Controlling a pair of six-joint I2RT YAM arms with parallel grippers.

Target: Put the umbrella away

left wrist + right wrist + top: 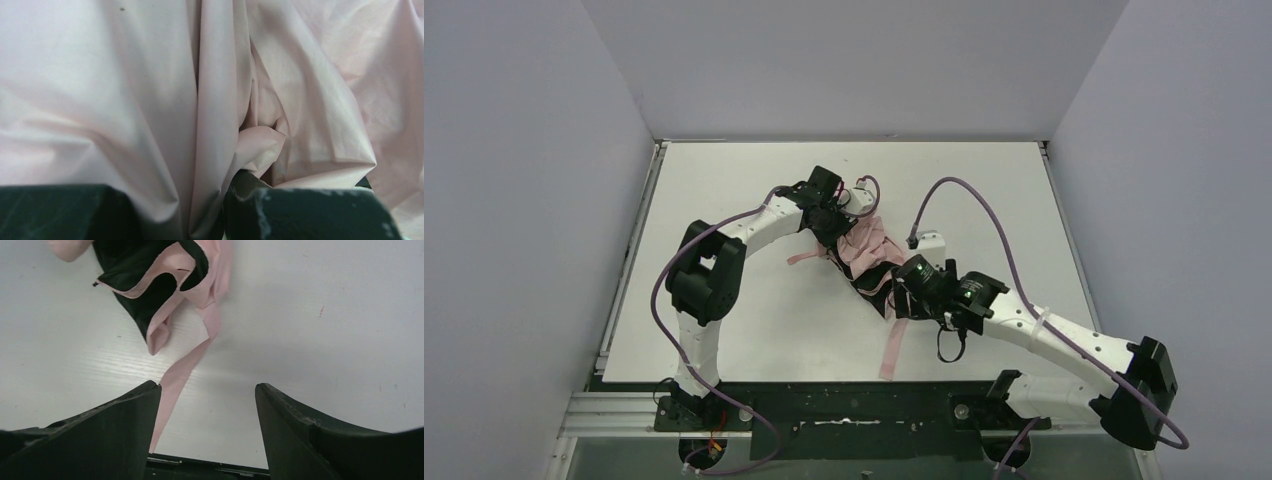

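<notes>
The umbrella [869, 248] lies crumpled mid-table, pale pink fabric with black lining [874, 282] showing at its near end. A long pink strap [892, 350] trails from it toward the table's front edge. My left gripper [832, 232] is at the umbrella's far-left side. In the left wrist view pink fabric [210, 90] fills the picture, and a fold is pinched in my left gripper [200, 220]. My right gripper [911, 292] hovers over the umbrella's near-right end. It is open [207, 387] with only the strap and bare table between its fingers; the strap [185, 365] runs past the left finger [125, 425].
The white table [724, 330] is walled in on three sides by grey panels. A black rail [864, 420] with both arm bases runs along the front edge. A purple cable [984, 200] arcs above the right arm. A short pink strip [804, 258] lies left of the umbrella.
</notes>
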